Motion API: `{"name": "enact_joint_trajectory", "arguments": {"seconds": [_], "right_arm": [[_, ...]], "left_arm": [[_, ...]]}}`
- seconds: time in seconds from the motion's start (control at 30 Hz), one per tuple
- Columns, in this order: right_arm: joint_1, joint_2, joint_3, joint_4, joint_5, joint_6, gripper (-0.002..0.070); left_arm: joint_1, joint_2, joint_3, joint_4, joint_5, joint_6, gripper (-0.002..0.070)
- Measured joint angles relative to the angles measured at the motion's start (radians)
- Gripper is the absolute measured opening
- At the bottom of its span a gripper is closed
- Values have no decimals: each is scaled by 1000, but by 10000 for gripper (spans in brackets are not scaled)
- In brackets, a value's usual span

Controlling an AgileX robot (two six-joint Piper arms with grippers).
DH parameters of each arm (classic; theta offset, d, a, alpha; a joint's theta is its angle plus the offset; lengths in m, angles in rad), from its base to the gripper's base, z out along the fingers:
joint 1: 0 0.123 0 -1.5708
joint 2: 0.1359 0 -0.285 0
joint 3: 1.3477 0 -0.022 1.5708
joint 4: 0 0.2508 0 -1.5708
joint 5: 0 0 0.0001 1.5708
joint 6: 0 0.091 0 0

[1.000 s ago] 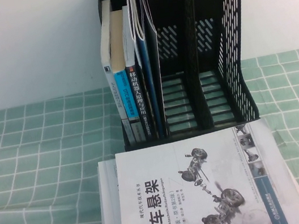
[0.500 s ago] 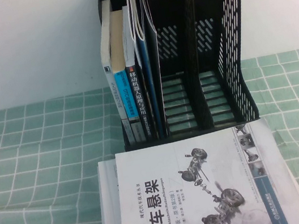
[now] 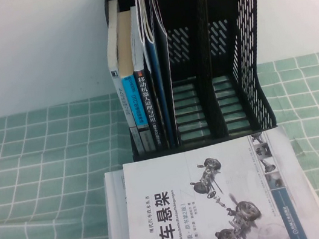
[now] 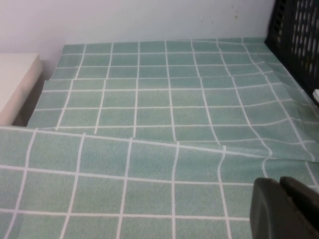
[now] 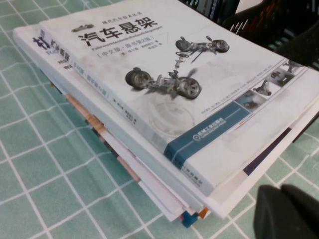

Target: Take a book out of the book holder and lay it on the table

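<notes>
A black book holder [image 3: 216,55] stands at the back of the table. Several books [image 3: 143,97] stand upright in its left compartment; its two right compartments hold nothing. In front of it a stack of books lies flat, topped by a white book with a car suspension drawing [image 3: 210,203], also seen in the right wrist view [image 5: 164,74]. My right gripper [image 5: 281,191] is shut and empty, high over the cloth beside the stack's corner. My left gripper [image 4: 280,186] is shut and empty over the bare cloth, left of the holder [image 4: 299,25]. Neither gripper shows in the high view.
A green checked cloth [image 3: 38,164] with wrinkles covers the table. A white wall [image 3: 25,50] stands behind it. A pale block [image 4: 15,79] sits past the cloth's left edge in the left wrist view.
</notes>
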Motion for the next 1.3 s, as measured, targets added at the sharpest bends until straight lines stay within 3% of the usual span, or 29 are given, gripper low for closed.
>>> {"name": "enact_joint_trajectory", "arguments": {"seconds": [0.47, 1.3], "right_arm": [[0, 0, 0, 0, 0, 0, -2], [0, 0, 0, 0, 6, 0, -2]], "left_arm": [[-49, 0, -1, 19, 2, -40, -2], [-47, 0, -1, 23, 8, -58, -2]]}}
